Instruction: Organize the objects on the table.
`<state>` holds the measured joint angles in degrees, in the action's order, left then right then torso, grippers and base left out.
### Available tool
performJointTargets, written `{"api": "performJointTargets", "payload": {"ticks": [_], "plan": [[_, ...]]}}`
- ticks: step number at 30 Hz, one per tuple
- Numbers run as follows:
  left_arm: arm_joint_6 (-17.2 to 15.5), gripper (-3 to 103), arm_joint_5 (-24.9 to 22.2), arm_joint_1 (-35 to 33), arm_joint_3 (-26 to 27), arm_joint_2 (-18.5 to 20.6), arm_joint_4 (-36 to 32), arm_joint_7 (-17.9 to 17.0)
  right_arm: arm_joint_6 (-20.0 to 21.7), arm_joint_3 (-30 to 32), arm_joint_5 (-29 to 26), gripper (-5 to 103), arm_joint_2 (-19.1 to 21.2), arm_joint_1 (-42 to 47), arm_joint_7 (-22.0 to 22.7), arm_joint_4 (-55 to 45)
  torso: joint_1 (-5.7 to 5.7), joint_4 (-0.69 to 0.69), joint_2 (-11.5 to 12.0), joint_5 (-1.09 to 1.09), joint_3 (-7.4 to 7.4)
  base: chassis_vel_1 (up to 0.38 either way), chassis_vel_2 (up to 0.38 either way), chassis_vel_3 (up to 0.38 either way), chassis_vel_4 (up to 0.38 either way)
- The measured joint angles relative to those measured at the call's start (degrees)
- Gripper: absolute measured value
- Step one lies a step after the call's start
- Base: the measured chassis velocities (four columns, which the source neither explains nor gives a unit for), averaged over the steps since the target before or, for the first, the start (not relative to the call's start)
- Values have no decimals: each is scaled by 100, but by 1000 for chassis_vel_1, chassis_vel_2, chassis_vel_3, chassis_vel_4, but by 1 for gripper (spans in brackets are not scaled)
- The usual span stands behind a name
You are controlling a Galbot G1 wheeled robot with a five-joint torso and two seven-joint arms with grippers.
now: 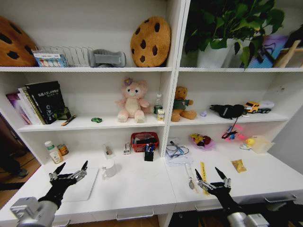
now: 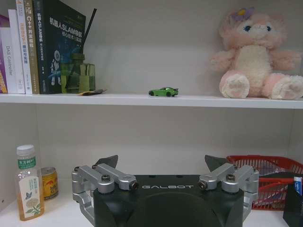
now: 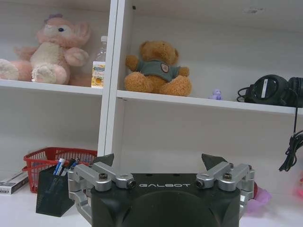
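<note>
A green toy car sits near the shelf's front edge. Both grippers, left and right, hover wide open and empty over the white table's front edge. The left wrist view shows the car on the shelf; the right wrist view shows marker pens in a black holder.

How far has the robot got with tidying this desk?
Barely started, it seems. Both grippers, left gripper and right gripper, hover open and empty over the white desk. A flat white board lies under the left gripper. The green toy car sits on a shelf, and marker pens stand in a black holder.
</note>
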<state>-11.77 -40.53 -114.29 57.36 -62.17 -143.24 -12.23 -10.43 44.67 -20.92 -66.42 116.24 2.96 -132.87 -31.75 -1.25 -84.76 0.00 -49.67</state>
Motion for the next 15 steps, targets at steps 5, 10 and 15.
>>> {"api": "performJointTargets", "payload": {"ticks": [5,10,15], "plan": [[0,100,0,0,0,0,0,0,-29,8,-71,100,3,108,-41,-22,-1,-1,-3,0,-2,0,0,0,0],[0,100,1,0,0,0,0,0,-28,63,-295,100,69,83,-60,-19,3,0,10,-1,5,0,0,0,0],[0,100,0,0,0,0,0,0,-29,73,-336,100,111,69,-60,-1,7,-1,20,-1,10,-40,-31,31,38]]}}
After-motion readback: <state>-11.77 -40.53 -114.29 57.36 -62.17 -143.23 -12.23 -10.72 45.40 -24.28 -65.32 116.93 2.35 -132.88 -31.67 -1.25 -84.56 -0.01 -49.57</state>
